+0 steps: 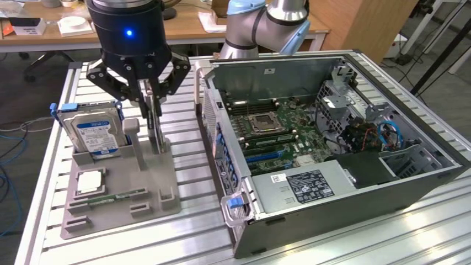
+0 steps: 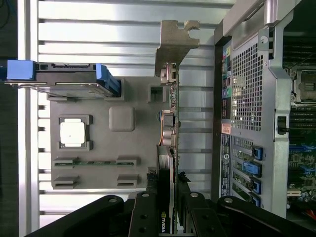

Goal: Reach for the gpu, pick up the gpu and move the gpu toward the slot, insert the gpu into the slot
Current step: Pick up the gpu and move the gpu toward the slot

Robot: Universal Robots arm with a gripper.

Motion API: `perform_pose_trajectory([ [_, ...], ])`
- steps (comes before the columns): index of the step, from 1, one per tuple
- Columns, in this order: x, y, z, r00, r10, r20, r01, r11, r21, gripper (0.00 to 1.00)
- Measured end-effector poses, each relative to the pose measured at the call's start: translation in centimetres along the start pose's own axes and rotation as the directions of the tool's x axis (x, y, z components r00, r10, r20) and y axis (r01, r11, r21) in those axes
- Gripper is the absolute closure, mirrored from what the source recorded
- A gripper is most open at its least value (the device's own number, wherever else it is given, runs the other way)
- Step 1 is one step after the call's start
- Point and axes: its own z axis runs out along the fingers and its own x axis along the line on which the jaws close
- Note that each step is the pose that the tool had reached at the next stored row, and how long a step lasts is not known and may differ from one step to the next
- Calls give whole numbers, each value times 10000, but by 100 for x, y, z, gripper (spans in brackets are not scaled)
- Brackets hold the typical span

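**Step in hand: pick-up of the gpu.**

1. Position. In the exterior view my gripper (image 1: 150, 110) hangs straight down over the grey holder (image 1: 147, 182), which lies on the slatted table (image 1: 368, 243) at 9 o'clock of the open computer case (image 1: 353, 204).

2. Location of the gpu. The gpu (image 2: 168, 113) stands on edge in the holder, at 3 o'clock of the blue-labelled hard drive (image 1: 94, 132) and at 1 o'clock of the square processor chip (image 1: 90, 181). Its lower edge sits in the holder's groove, so I judge it not yet lifted. In the wrist view its silver bracket (image 2: 173, 42) is at the end farthest from me, beside the rear wall of the case.

3. State of the jaws. They are drawn in narrow, one on each face of the gpu, and my fingers (image 2: 148, 212) lie against the board near its upper edge. I read this as a closed grip on the gpu, made at the end away from the bracket.

4. Progress. The reach is complete and the grasp looks made. The carry and the insertion are not done. The slot (image 1: 266, 157), among the blue connectors on the main board, lies at 3 o'clock of the gpu, well apart from it.

5. Requirements of the following move, as I judge them:
   - Pull straight up out of the groove, with no twist, since the board is thin and held off-centre.
   - Clear the case's near wall before any sideways travel.
   - Keep the board vertical.
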Motion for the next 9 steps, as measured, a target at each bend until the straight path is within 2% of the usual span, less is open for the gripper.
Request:
perform_pose_trajectory([
  [9,-1,1,-28,10000,0,1,0,10000,0,74],
])
